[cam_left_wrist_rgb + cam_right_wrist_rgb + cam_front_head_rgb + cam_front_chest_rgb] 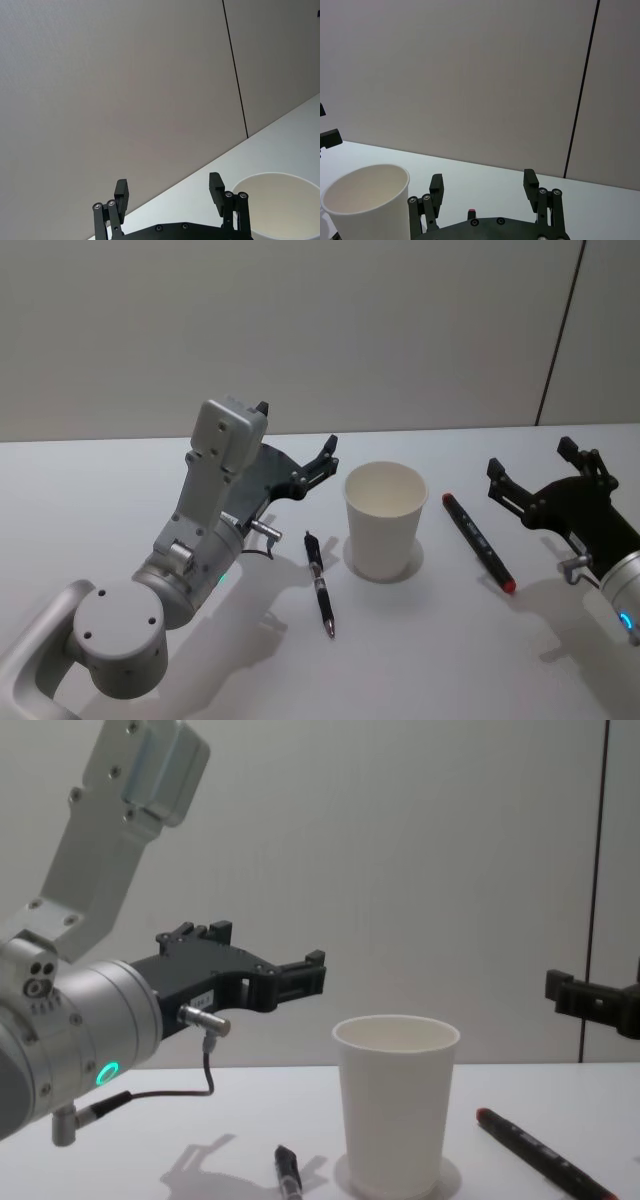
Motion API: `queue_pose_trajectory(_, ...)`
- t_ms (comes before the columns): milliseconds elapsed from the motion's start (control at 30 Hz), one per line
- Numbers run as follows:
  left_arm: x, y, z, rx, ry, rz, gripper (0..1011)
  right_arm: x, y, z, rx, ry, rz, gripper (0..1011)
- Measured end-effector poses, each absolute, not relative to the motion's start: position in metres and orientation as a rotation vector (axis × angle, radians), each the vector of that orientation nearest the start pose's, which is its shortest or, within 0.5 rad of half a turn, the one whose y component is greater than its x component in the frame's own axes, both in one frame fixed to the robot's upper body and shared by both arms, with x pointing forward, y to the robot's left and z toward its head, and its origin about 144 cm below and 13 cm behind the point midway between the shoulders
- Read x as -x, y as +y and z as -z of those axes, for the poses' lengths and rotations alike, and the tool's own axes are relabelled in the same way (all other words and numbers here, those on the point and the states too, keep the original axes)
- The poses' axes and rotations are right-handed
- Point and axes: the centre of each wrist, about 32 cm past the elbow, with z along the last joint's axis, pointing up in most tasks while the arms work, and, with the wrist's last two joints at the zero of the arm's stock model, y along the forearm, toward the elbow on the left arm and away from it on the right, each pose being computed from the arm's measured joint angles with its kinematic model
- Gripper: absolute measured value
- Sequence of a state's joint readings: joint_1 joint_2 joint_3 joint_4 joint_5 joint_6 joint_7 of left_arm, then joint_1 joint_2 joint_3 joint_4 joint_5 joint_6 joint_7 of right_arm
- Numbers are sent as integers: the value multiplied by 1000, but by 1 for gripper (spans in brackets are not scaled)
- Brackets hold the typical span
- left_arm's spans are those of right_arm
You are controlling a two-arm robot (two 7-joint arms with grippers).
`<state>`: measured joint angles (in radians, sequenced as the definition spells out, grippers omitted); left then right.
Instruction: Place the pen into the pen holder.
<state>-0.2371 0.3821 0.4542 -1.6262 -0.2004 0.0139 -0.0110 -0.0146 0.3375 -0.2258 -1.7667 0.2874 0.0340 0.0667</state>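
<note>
1. The pen holder (385,525), a smooth white tapered paper cup with a rolled rim, stands upright mid-tabletop (80,480).
2. A slim black pen (320,583) lies just left of it, and a red-tipped marker pen (478,540) lies to its right.
3. My left gripper (296,428) hovers left of the cup and my right gripper (530,457) right of the marker. Both have their fingers spread and empty.
4. The chest view cuts off the black pen's lower end, and the right wrist view gives me just the marker's red tip.

**Four Cameras, One Shared Cup**

The head camera looked steeply down on the table (90,490). The chest camera sat low, facing across it toward the wall (450,840). The wrist cameras peered out from just behind the left gripper (169,187) and the right gripper (483,180). All four caught the cup (385,518).
</note>
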Motion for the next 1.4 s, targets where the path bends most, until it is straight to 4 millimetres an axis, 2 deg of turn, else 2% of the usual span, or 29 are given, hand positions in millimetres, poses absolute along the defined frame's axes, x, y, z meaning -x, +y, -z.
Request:
queue_pose_trajectory(1100, -492, 198, -1204, -61, -268, -1124, 1001, -444, -237, -1189, -22, -74, 1228, 1002)
queue_pose_trajectory(1400, -492, 198, -1204, -61, -268, -1124, 1001, -456, -240, -1192, 43, -62, 1207, 1001)
